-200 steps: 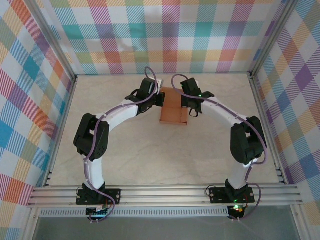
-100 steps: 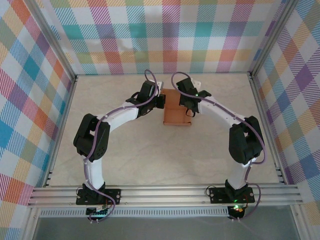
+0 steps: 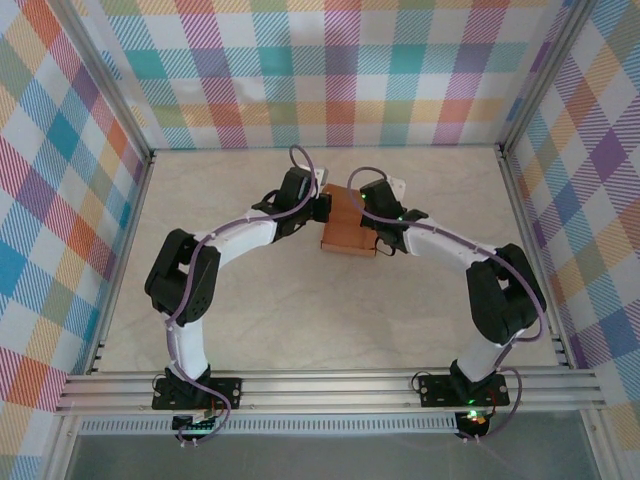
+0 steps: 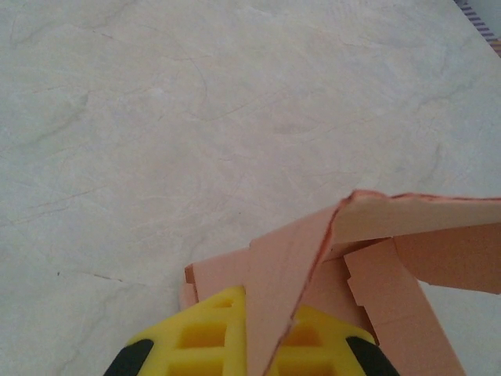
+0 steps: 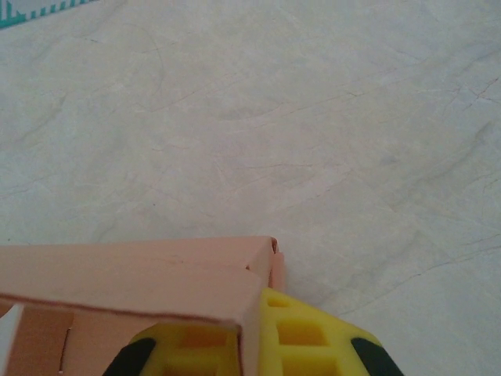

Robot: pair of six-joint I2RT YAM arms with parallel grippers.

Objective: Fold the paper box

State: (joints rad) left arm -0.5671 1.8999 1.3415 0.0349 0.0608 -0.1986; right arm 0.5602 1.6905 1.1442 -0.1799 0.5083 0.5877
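Observation:
The paper box [image 3: 347, 222] is salmon-orange card, partly folded, held between both arms at the far middle of the table. My left gripper [image 3: 322, 206] is at its left edge and my right gripper [image 3: 376, 228] at its right edge. In the left wrist view, the yellow fingers [image 4: 202, 333] of the left gripper [image 4: 266, 317] are shut on an upright panel of the paper box [image 4: 438, 251], with flaps spread to the right. In the right wrist view, the right gripper [image 5: 254, 333] is shut on a side wall of the paper box [image 5: 133, 274], whose top panel stretches left.
The beige marbled table [image 3: 300, 310] is fenced by checked cloth walls [image 3: 60, 200] on three sides. An aluminium rail [image 3: 330, 388] runs along the near edge, where both arm bases are bolted.
The right gripper has moved slightly nearer along the box's right edge. The box has shifted a little nearer and turned slightly. Both grippers stay shut on it.

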